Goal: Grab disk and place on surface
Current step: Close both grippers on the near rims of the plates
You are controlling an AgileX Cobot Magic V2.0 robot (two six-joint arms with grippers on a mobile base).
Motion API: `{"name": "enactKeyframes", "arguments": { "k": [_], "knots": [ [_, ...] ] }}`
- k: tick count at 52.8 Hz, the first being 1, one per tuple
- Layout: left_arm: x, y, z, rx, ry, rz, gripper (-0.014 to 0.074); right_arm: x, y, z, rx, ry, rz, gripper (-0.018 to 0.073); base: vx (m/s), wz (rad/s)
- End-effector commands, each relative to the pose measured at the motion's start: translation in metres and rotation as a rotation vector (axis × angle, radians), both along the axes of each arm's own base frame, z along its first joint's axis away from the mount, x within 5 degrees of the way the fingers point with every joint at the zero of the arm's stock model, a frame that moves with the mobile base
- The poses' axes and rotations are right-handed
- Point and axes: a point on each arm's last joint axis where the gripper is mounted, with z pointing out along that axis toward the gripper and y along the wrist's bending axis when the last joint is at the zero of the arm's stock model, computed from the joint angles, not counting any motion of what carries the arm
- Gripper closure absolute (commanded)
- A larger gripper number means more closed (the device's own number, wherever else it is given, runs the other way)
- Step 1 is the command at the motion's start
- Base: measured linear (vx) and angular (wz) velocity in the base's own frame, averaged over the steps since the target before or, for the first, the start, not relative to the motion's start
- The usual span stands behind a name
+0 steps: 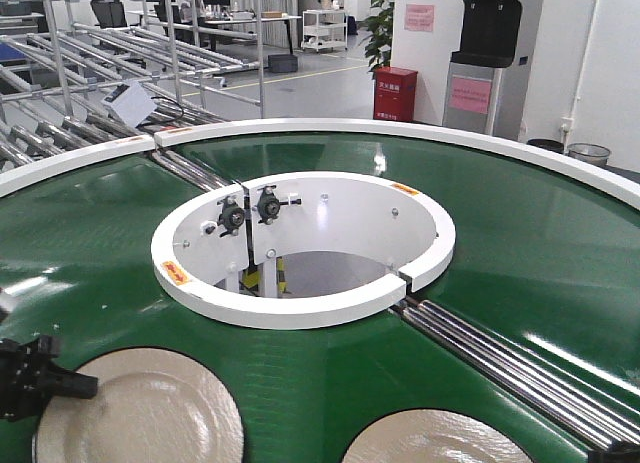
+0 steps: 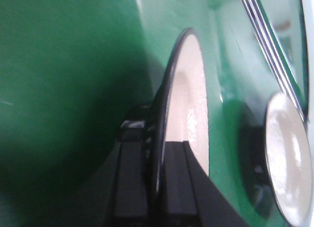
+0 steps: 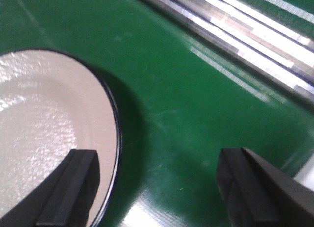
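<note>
A: Largest item first?

B: Green conveyor belt (image 1: 560,273), ring-shaped, filling most of the front view. A white inner ring (image 1: 300,308) sits at its centre. Metal rollers (image 1: 500,358) cross the belt at the near right.

A: Where is the disk?

B: The disk (image 1: 140,413) is on the near-left part of the belt. It is cream-coloured with a thin dark rim (glossy, catching the ceiling lights). I cannot tell whether it rests flat or is raised off the belt. A second disk (image 1: 430,438) of the same look lies on the near-right part, just beside the rollers.

A: Left pincer?

B: The left pincer (image 2: 156,148) is clamped on the disk's rim. One black finger (image 2: 130,178) is on the outer side, and the other is on the cream face. The rim runs straight between them.

A: Right pincer?

B: The right pincer (image 3: 159,161) is spread wide and grips nothing. One finger (image 3: 73,188) hangs over the edge of the second disk. The other finger is over bare green belt, near the rollers.
</note>
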Motion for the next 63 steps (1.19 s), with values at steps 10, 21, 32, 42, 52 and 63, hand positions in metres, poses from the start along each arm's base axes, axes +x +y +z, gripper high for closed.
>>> {"name": "enactKeyframes", "arguments": {
  "k": [10, 21, 32, 42, 52, 63],
  "knots": [
    [0.000, -0.001, 0.040, -0.099, -0.104, 0.039, 0.0606, 0.027, -0.005, -0.018, 0.184, 0.044, 0.078, 0.0017, 0.00, 0.00],
    [0.001, -0.002, 0.044, -0.152, -0.113, 0.057, 0.0605, 0.046, -0.022, -0.025, 0.299, 0.097, 0.097, 0.0017, 0.00, 0.00],
    [0.001, -0.003, 0.045, -0.171, -0.115, 0.054, 0.0605, 0.063, -0.030, -0.017, 0.305, 0.099, 0.122, 0.0017, 0.00, 0.00],
    [0.001, -0.003, 0.045, -0.171, -0.115, 0.054, 0.0605, 0.073, -0.033, -0.038, 0.320, 0.165, 0.126, 0.0017, 0.00, 0.00],
    [0.001, -0.004, 0.045, -0.173, -0.114, 0.051, 0.0605, 0.081, -0.027, -0.060, 0.422, 0.224, 0.151, 0.0017, 0.00, 0.00],
    [0.001, -0.004, 0.045, -0.174, -0.114, 0.050, 0.0605, 0.089, -0.021, -0.073, 0.546, 0.224, 0.177, 0.0056, 0.00, 0.00]
  ]
}}
